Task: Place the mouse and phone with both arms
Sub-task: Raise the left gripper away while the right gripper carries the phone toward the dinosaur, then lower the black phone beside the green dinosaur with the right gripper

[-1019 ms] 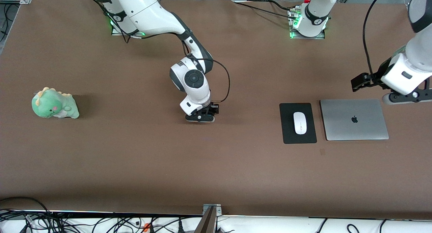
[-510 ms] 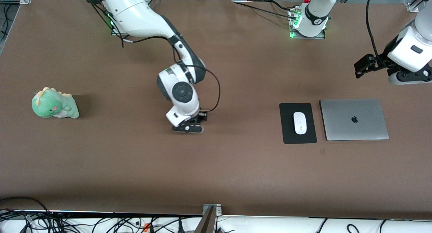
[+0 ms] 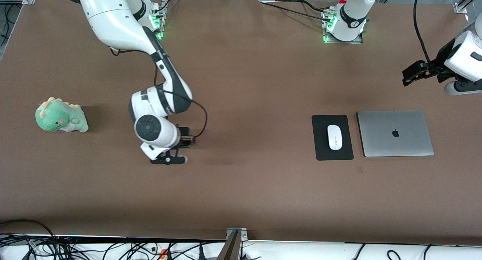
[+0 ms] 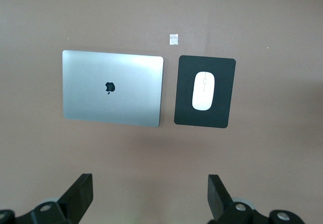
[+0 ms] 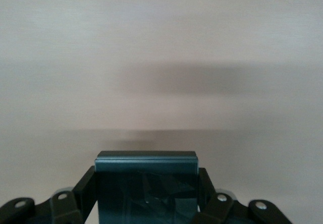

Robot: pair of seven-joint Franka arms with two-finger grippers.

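Note:
The white mouse (image 3: 334,137) lies on a black pad (image 3: 322,149) beside a closed silver laptop (image 3: 395,133). It also shows in the left wrist view (image 4: 203,90). My right gripper (image 3: 169,160) is over bare table between the plush and the pad. It is shut on the black phone (image 5: 146,196), which stands edge-up between the fingers (image 5: 146,177). The phone is hidden under the hand in the front view. My left gripper (image 3: 461,88) is open and empty, up in the air at the left arm's end of the table (image 4: 150,193).
A green dinosaur plush (image 3: 60,116) sits at the right arm's end of the table. The laptop (image 4: 112,88) and pad (image 4: 222,119) show in the left wrist view. A small white tag (image 4: 174,39) lies on the brown table near the pad.
My right arm has swung toward the plush end and nearer the front camera, carrying the phone. My left gripper has drawn back from the laptop, toward the table's edge.

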